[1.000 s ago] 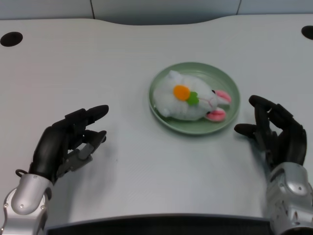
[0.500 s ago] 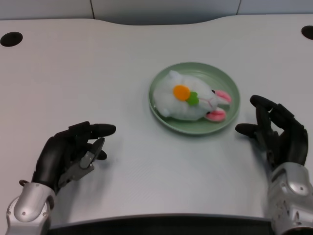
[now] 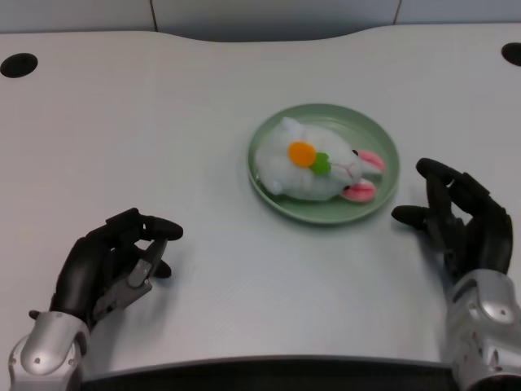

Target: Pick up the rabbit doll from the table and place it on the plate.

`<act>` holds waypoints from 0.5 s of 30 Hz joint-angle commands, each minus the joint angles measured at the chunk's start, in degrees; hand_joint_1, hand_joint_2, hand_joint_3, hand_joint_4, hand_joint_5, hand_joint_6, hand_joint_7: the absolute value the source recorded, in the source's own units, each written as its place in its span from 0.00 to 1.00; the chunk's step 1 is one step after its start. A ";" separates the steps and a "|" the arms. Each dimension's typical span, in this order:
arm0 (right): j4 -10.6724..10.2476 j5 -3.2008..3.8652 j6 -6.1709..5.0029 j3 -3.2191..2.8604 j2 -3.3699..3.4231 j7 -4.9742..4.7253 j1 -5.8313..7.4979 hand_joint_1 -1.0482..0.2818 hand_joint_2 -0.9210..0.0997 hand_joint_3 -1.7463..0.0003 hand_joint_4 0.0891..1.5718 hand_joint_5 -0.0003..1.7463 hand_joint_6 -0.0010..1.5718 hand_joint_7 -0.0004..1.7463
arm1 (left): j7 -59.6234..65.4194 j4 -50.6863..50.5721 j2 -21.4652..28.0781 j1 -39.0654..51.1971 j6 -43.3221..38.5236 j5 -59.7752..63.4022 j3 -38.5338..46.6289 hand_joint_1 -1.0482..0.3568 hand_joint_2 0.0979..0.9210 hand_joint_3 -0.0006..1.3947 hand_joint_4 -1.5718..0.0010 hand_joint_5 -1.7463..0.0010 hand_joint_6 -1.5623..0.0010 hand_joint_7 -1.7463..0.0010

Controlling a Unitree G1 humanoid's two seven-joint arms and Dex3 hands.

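- White and plush, the rabbit [image 3: 313,166] lies on its side in the green plate [image 3: 383,192], pink ears toward the right rim, with an orange and green carrot patch on top.
- In the head view we see the left hand [image 3: 106,269] low on the table [image 3: 163,122], well apart from the plate, its fingers curled in and holding nothing.
- We see two dark holes in the table's far corners.

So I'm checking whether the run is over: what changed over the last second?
The left hand drew back toward the table's near edge and curled its fingers in, holding nothing. The rabbit doll stayed lying on the green plate, and the right hand kept its place.
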 commanded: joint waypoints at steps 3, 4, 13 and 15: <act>1.85 -0.38 -1.55 0.10 -0.52 -0.22 -1.35 0.55 0.00 0.86 0.48 0.61 0.52 0.25 | 0.47 1.13 -0.25 -0.61 0.88 -0.46 0.83 0.38 1.00 0.41 0.69 0.06 0.64 0.37; 2.12 -0.37 -1.60 0.05 -0.54 -0.23 -1.54 0.55 0.00 0.86 0.48 0.61 0.52 0.25 | 0.55 1.19 -0.28 -0.75 1.06 -0.45 0.88 0.38 1.00 0.41 0.69 0.06 0.64 0.37; 3.39 0.92 -1.56 -0.63 -0.61 0.87 -2.51 0.56 0.00 0.86 0.47 0.62 0.52 0.26 | 0.76 1.89 -0.16 -1.33 0.15 -0.05 0.88 0.37 1.00 0.42 0.69 0.06 0.65 0.36; 3.59 0.20 -1.84 -0.20 -0.80 0.27 -2.48 0.56 0.00 0.86 0.47 0.62 0.52 0.26 | 0.84 1.58 -0.30 -1.21 0.47 -0.31 1.02 0.37 1.00 0.42 0.69 0.06 0.65 0.36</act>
